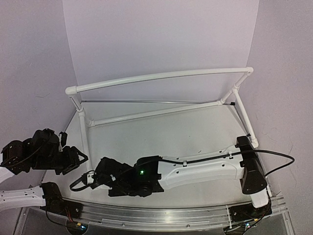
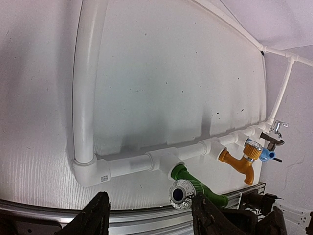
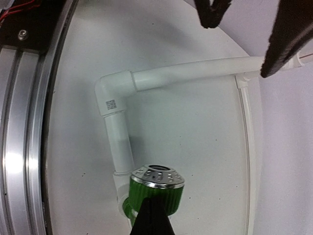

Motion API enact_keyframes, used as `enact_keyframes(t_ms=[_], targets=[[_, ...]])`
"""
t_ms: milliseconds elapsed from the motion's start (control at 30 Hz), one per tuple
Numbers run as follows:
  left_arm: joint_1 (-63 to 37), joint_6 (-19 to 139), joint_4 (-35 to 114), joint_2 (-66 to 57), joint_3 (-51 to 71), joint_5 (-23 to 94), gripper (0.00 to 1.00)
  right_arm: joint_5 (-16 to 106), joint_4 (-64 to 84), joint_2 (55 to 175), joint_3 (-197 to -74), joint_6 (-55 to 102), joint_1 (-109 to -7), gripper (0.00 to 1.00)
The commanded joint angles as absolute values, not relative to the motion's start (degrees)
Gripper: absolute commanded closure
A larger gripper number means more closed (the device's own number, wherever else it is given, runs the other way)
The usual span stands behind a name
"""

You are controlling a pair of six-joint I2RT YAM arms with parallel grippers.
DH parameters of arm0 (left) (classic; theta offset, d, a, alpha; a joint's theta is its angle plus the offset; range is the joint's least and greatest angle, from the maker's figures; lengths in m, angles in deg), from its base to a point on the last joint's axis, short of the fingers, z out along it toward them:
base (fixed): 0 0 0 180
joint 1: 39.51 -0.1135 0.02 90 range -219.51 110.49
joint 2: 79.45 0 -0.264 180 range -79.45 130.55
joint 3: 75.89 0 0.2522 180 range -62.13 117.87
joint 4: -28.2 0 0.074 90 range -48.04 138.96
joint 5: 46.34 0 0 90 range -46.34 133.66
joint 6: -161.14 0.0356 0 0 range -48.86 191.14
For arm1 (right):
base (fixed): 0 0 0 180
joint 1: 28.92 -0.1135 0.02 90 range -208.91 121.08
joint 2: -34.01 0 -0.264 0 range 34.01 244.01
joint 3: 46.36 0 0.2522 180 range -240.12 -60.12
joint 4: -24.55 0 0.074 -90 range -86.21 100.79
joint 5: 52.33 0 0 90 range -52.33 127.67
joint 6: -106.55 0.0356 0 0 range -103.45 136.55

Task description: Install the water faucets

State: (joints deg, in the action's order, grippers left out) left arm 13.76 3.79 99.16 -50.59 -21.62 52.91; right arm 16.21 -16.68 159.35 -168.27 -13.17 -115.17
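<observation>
In the left wrist view the green faucet (image 2: 198, 188), with a chrome cap, sits in a tee of the white pipe frame (image 2: 85, 88). Further along the same pipe are the golden-orange (image 2: 239, 162), blue (image 2: 267, 154), dark grey (image 2: 270, 141) and silver (image 2: 278, 126) faucets. My left gripper (image 2: 151, 220) is open and empty, just in front of the green faucet. My right gripper (image 3: 151, 223) is closed at the green faucet (image 3: 156, 193), its tip over the faucet's body. In the top view the right arm hides the faucets; the left gripper (image 1: 78, 157) and right gripper (image 1: 89, 178) are close together.
The pipe frame (image 1: 161, 76) spans the white table, with a tall rail at the back and an elbow (image 3: 111, 95) at the near left. An aluminium rail (image 1: 161, 213) runs along the near edge. The left gripper's fingers (image 3: 210, 12) hang at the top of the right wrist view.
</observation>
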Motion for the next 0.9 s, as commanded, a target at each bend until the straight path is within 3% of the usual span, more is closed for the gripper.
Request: enact_keyframes(t_ms=[0, 300, 633, 867], targets=[[13.9, 4.9, 99.6, -52.3, -19.3, 54.5, 0.42, 12.5, -16.1, 159.4, -170.1, -12.1, -112.0, 1.0], [13.9, 6.3, 99.5, -51.6, -19.6, 53.5, 0.42, 22.8, -16.8, 154.2, -166.1, -11.0, -111.9, 1.0], [13.9, 16.8, 91.3, -45.8, -24.1, 33.2, 0.46, 28.1, -17.3, 149.1, -165.1, -4.3, -106.0, 0.97], [13.9, 21.0, 88.3, -43.3, -24.9, 26.1, 0.49, 35.2, -17.4, 147.4, -159.9, -1.9, -101.9, 0.96]])
